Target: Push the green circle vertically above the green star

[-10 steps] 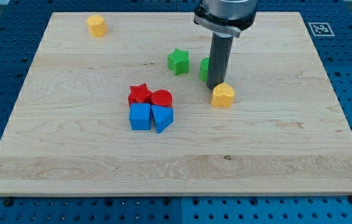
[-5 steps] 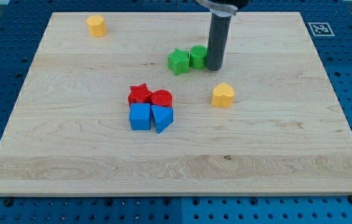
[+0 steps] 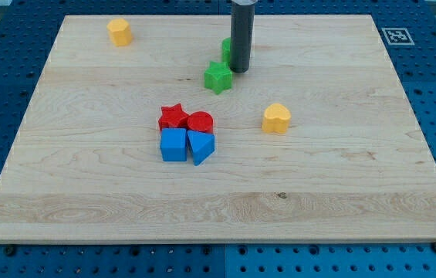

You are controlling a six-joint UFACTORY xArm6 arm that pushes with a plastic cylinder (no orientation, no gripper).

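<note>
The green star (image 3: 218,77) lies on the wooden board (image 3: 341,193), above the middle of the view. The green circle (image 3: 226,50) sits just above and slightly right of the star, mostly hidden behind my rod. My tip (image 3: 239,70) rests on the board at the circle's right side, just up and right of the star.
A yellow block (image 3: 119,32) lies at the view's top left. A yellow heart (image 3: 276,118) lies right of centre. A red star (image 3: 173,116), red circle (image 3: 200,122), blue square (image 3: 174,144) and blue triangle (image 3: 201,146) cluster at the middle.
My tip moved up and to the left. It pushed the green circle from the star's right side to above it. The green star shifted slightly.
</note>
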